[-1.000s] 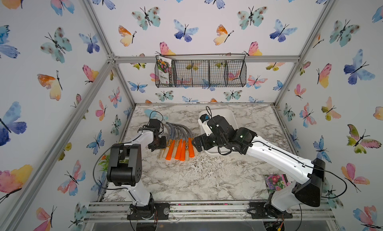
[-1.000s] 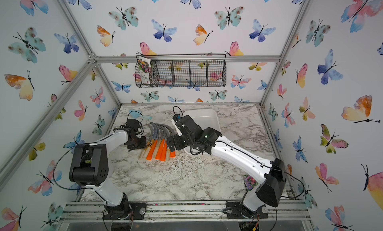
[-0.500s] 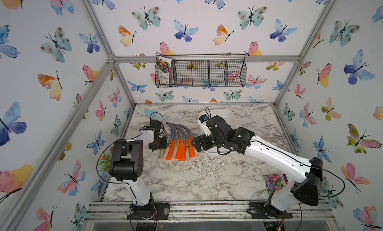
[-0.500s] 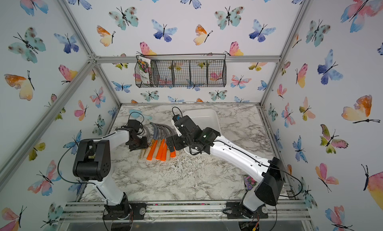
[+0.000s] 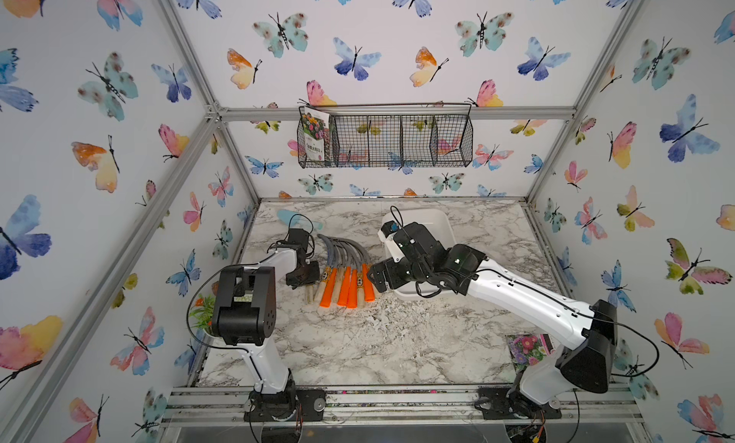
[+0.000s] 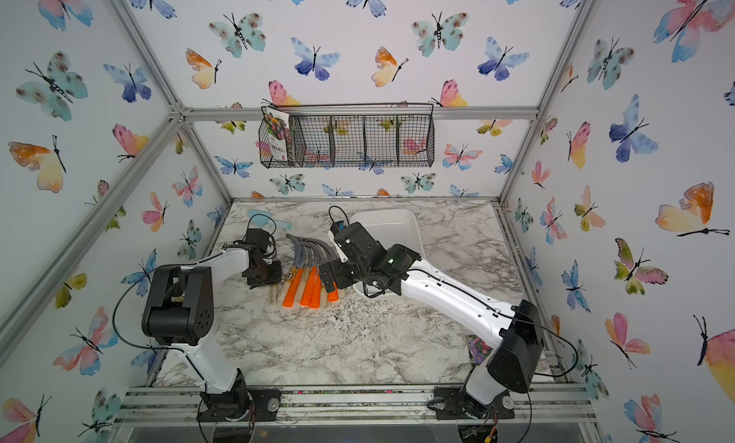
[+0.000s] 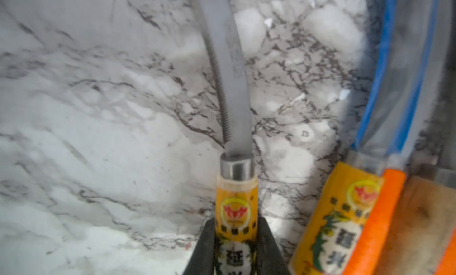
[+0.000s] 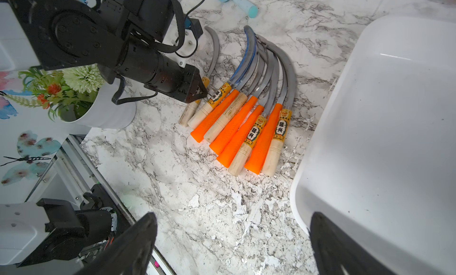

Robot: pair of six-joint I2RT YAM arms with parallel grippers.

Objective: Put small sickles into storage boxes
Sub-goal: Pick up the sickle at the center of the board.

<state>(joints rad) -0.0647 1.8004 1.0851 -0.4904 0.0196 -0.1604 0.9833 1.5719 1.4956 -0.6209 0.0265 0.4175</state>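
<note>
Several small sickles (image 5: 345, 280) lie fanned on the marble table, grey blades pointing to the back, handles orange or pale wood (image 8: 243, 123). My left gripper (image 7: 237, 249) is shut on the labelled handle of the leftmost sickle (image 7: 236, 207), which still lies on the table; the same gripper (image 5: 308, 276) shows in both top views (image 6: 271, 277). The white storage box (image 5: 441, 226) stands right of the fan and looks empty (image 8: 382, 138). My right gripper (image 8: 234, 249) hangs open and empty above the table by the box's near corner (image 5: 376, 278).
A light blue trowel (image 5: 292, 218) lies behind the left arm. A white pot of flowers (image 8: 98, 105) stands at the table's left edge. A black wire basket (image 5: 385, 140) hangs on the back wall. A flower packet (image 5: 527, 347) lies front right.
My left gripper's jaws have closed on the leftmost sickle's handle. The left arm's elbow shifted slightly; the right arm has stayed about where it was.
</note>
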